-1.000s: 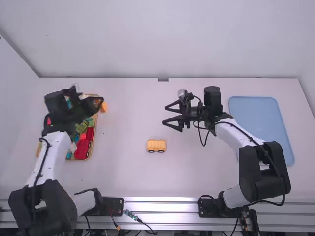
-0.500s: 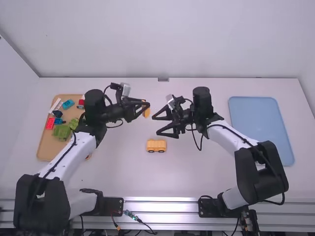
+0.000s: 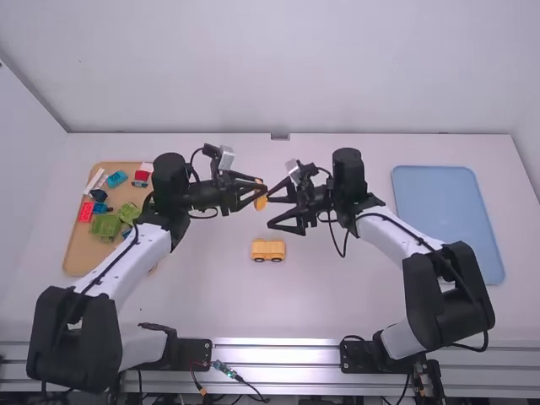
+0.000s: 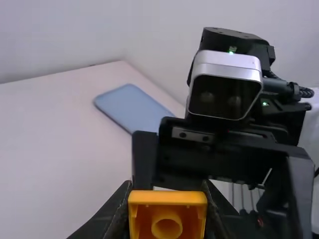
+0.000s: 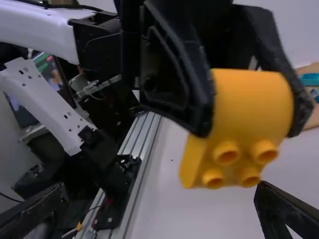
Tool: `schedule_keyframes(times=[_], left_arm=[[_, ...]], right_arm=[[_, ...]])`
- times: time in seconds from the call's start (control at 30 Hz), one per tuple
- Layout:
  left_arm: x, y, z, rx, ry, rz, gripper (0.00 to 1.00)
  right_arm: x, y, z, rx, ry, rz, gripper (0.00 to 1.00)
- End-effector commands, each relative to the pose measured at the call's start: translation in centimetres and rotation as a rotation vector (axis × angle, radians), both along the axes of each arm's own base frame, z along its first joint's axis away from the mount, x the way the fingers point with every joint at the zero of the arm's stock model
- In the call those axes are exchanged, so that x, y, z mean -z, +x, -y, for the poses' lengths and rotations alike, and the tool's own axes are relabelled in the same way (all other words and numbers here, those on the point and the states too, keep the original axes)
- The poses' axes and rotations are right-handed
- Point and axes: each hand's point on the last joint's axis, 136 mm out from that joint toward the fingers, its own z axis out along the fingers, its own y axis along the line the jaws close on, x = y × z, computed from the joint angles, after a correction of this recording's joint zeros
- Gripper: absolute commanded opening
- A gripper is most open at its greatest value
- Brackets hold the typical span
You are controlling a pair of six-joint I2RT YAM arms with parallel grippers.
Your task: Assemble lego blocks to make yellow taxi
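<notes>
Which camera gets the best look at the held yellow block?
The right wrist view: the block is large there, four studs showing. The left wrist view shows its hollow side; the high view, a sliver.

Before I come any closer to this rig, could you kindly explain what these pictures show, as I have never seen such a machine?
Two robot arms stand at a white table. The high view looks down from above and behind them; each wrist view comes from a camera on one arm. On the table lie a tan tray with coloured blocks at the left, a yellow-orange wheeled piece near the middle, and a blue tray at the right. The left tool holds a yellow-orange block above the table. The right tool is open close by, gripping nothing.
</notes>
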Motion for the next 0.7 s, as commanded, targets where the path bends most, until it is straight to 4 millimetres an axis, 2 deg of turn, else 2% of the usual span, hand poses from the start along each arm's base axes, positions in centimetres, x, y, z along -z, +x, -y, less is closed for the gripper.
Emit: schedule_keyframes(times=[0.0,0.07,0.17,0.3,0.33,0.37,0.47,0.53,0.67], left_arm=[[0.4,-0.9,0.7,0.055,-0.002,-0.008,0.01],[0.6,-1.0,0.8,0.056,-0.001,-0.015,0.02],[0.7,-1.3,1.2,0.071,-0.002,-0.006,0.01],[0.4,-2.1,2.2,0.102,-0.017,0.018,0.01],[0.4,-2.1,2.2,0.102,-0.017,0.018,0.01],[0.4,-2.0,2.1,0.099,-0.022,0.017,0.02],[0.5,-2.1,2.1,0.097,-0.021,0.019,0.02],[0.5,-2.0,2.0,0.092,-0.019,0.015,0.01],[0.6,-1.8,1.7,0.085,-0.019,0.015,0.02]], right_arm=[[-1.6,0.6,-0.3,0.033,0.006,0.061,0.98],[-1.7,0.4,-0.3,0.023,0.012,0.067,0.97],[-1.9,0.4,-0.3,0.019,0.019,0.081,0.84],[-2.0,0.0,-0.7,0.003,0.025,0.093,0.62],[-2.0,0.0,-0.7,0.003,0.025,0.093,0.62],[-2.0,-0.1,-0.8,-0.002,0.025,0.093,0.56],[-2.0,-0.2,-0.8,-0.007,0.027,0.093,0.5],[-2.2,-0.6,-0.6,-0.031,0.038,0.097,0.52],[-2.2,-0.1,-0.1,-0.017,0.039,0.096,0.57]])
